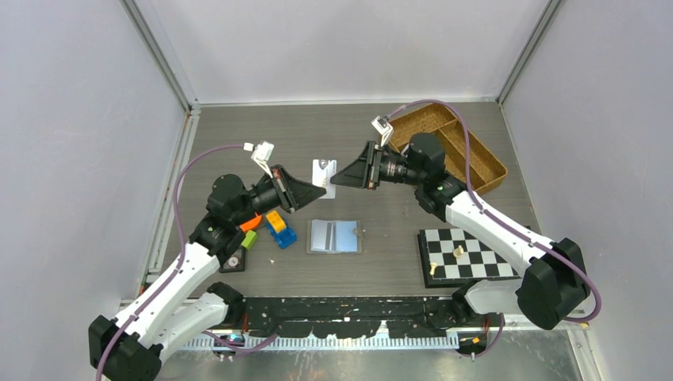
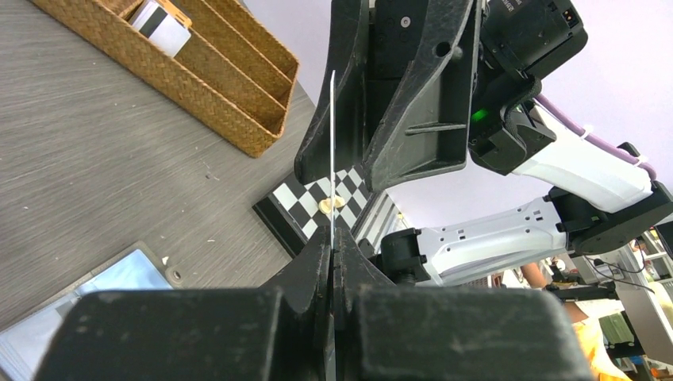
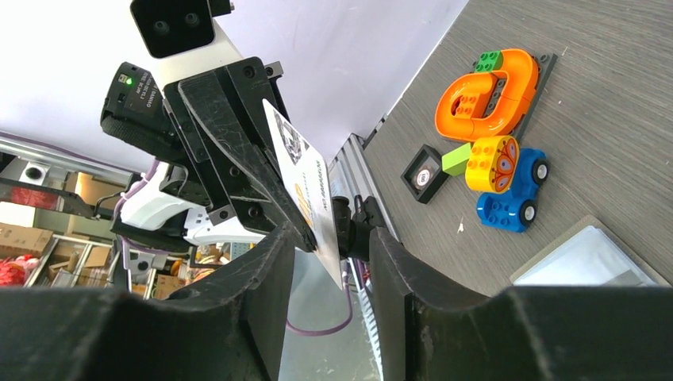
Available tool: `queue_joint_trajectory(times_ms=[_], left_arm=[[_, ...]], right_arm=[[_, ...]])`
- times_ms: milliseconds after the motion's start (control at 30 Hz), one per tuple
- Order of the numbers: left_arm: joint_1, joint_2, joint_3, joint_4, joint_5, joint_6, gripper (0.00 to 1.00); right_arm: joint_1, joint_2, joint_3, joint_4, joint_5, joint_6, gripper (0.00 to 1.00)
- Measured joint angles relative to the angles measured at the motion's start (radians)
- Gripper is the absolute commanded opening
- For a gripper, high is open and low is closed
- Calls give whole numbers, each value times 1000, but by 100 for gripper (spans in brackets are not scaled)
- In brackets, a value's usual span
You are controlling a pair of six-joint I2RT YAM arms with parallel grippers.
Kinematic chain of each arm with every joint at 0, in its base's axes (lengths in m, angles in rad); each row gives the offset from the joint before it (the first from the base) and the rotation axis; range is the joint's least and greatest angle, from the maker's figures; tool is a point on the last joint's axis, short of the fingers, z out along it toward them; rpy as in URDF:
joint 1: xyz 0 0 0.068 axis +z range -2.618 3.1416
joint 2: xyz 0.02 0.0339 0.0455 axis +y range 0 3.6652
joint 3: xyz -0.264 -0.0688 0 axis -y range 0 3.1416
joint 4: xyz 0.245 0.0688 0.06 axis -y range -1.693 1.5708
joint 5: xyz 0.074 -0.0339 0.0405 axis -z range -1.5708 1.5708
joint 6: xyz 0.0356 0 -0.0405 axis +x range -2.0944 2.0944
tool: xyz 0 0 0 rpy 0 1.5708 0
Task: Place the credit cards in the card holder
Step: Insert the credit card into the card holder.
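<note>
The two arms are meeting in mid-air above the middle of the table (image 1: 238, 143), passing one card (image 1: 324, 176) between them. The left gripper (image 1: 317, 190) is clamping it by one end, jaws fully closed, so the card is standing out edge-on towards the other arm. The right gripper (image 1: 340, 175) is sitting half-open with a finger on either side of the card's free end. From its wrist view there is a gap on both sides, so I'd say it is straddling rather than pinching.

This looks like a handover: the left arm is offering the card so the right one can take a cleaner grip for sliding it in.

The holder (image 1: 334, 236) is lying open and flat just below them, blue inside facing up, ready to take a card from above. Another card (image 2: 163, 24) is lying in the basket (image 1: 476, 171) at the far right, so more fetching is probably coming.
</note>
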Motion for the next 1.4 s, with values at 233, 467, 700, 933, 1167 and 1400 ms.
queue_joint_trajectory(times_ms=[233,467,700,933,1167,1400], left_arm=[[0,1,0,6,3,-8,0],[7,39,2,22,12,-14,36],[0,69,4,-183,-41,89,75],[0,138,-5,-377,-129,174,61],[0,259,-28,-488,-180,240,62],[-2,385,-30,-488,-189,270,55]], right_arm=[[3,8,-8,67,-15,37,13],[-3,20,-18,84,3,50,0],[15,-18,-78,-56,120,-19,1],[16,21,-167,-156,154,-43,0],[32,163,-245,-176,110,-48,0],[37,270,-246,-167,74,-76,0]])
